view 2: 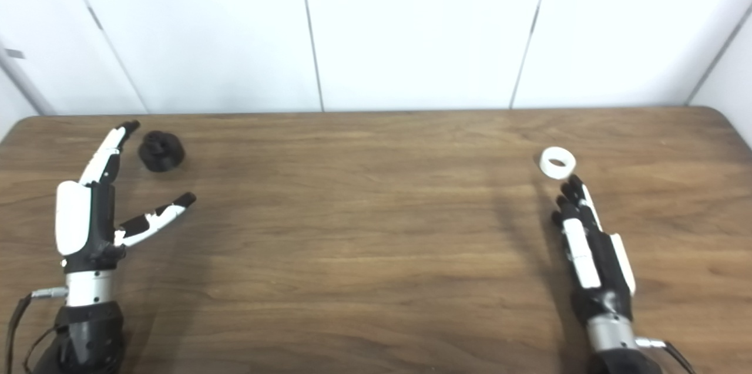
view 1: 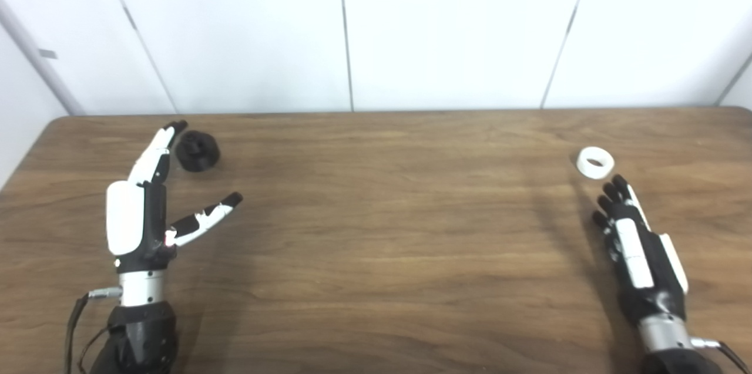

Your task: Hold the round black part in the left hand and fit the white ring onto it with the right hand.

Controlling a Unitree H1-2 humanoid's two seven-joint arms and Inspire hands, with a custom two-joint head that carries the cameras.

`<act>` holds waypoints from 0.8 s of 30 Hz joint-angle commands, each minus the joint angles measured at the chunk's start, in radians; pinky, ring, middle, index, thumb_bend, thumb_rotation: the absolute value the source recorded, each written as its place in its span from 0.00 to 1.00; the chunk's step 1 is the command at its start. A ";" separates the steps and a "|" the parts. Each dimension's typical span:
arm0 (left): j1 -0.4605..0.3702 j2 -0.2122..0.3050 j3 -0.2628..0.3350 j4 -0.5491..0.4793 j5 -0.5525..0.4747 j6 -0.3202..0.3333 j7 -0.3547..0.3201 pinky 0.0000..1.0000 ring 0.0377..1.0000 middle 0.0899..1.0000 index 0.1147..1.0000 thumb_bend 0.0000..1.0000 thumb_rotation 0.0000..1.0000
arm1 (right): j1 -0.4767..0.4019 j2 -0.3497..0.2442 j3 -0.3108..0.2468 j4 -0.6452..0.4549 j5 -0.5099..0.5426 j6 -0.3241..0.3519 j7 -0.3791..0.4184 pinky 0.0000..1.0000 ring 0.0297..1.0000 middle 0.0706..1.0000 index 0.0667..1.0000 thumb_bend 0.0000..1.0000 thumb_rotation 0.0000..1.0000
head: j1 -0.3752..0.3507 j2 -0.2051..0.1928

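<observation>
Resting on the wooden tabletop (view 1: 376, 233), the round black part (view 1: 198, 151) lies toward the far left corner, just beside the outstretched fingertips of the left robot hand (view 1: 147, 209), which is spread wide with its thumb splayed and holds nothing. Well apart from the black part, toward the right side, the white ring (view 1: 595, 162) lies flat just beyond the fingertips of the right robot hand (view 1: 637, 250), whose fingers are extended and empty.

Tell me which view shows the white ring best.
The left eye view: the white ring looks slightly larger there, its hole clear, just beyond the right hand. The right eye view shows the same ring, marginally smaller.
</observation>
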 commanded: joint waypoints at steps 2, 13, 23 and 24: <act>-0.039 0.029 0.011 0.019 0.052 0.005 0.089 0.94 0.97 0.99 0.98 0.80 0.34 | -0.018 -0.005 -0.002 -0.002 0.006 -0.032 0.003 0.98 0.99 0.99 0.98 0.37 0.84 | 0.019 -0.004; -0.089 0.101 0.019 0.163 0.030 0.086 0.124 0.99 1.00 1.00 1.00 0.87 0.40 | -0.021 -0.008 -0.008 0.002 0.017 -0.035 0.006 1.00 0.99 0.98 0.99 0.33 0.85 | 0.070 -0.028; -0.138 0.205 -0.004 0.196 -0.153 0.274 -0.240 1.00 1.00 1.00 1.00 0.99 0.49 | -0.017 -0.015 -0.017 -0.017 0.027 -0.002 0.003 1.00 1.00 1.00 1.00 0.28 0.93 | 0.115 -0.037; -0.147 0.219 -0.009 0.203 -0.164 0.285 -0.268 1.00 1.00 1.00 1.00 1.00 0.49 | -0.017 -0.015 -0.018 -0.020 0.030 0.000 0.003 1.00 1.00 1.00 1.00 0.28 0.93 | 0.122 -0.037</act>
